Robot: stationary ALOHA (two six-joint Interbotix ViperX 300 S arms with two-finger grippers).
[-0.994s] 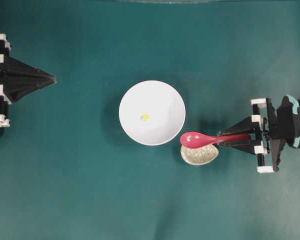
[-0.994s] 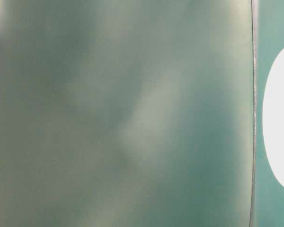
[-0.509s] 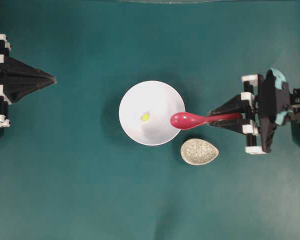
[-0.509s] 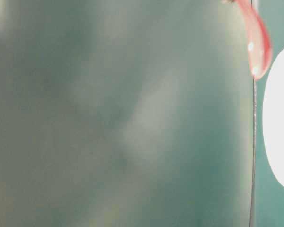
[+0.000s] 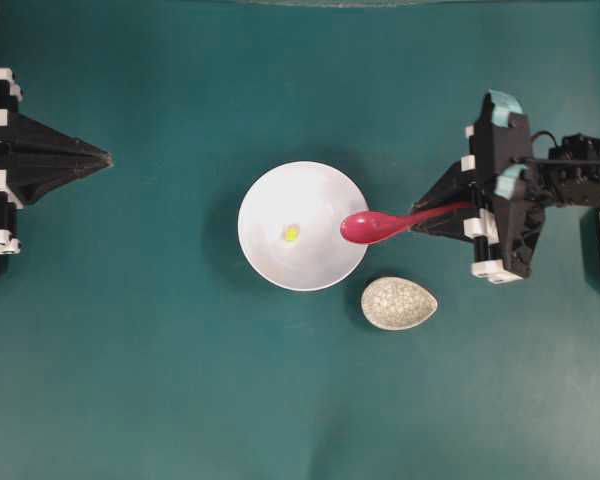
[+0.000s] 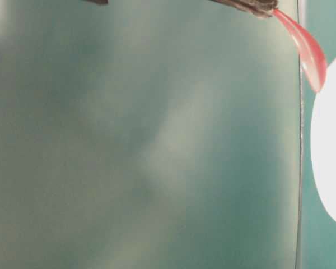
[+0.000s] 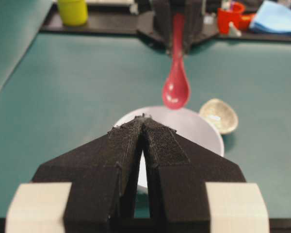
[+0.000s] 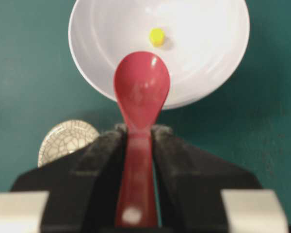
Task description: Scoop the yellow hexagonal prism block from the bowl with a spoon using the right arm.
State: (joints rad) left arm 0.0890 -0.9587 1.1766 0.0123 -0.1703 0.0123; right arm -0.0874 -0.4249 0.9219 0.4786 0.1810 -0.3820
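The white bowl sits mid-table with the tiny yellow block inside, left of centre; both show in the right wrist view, bowl and block. My right gripper, with teal patches, is shut on the handle of the red spoon. The scoop hangs over the bowl's right rim, short of the block. In the right wrist view the spoon sits between the jaws. The spoon also shows in the left wrist view. My left gripper is shut and empty at the far left.
The speckled egg-shaped spoon rest lies empty just right of and below the bowl. A yellow cup, a red cup and a blue cloth stand beyond the table's far edge in the left wrist view.
My right gripper lifted the spoon off the spoon rest and carried it up and left to the bowl's right rim, tilting the scoop down. The left arm has not moved.
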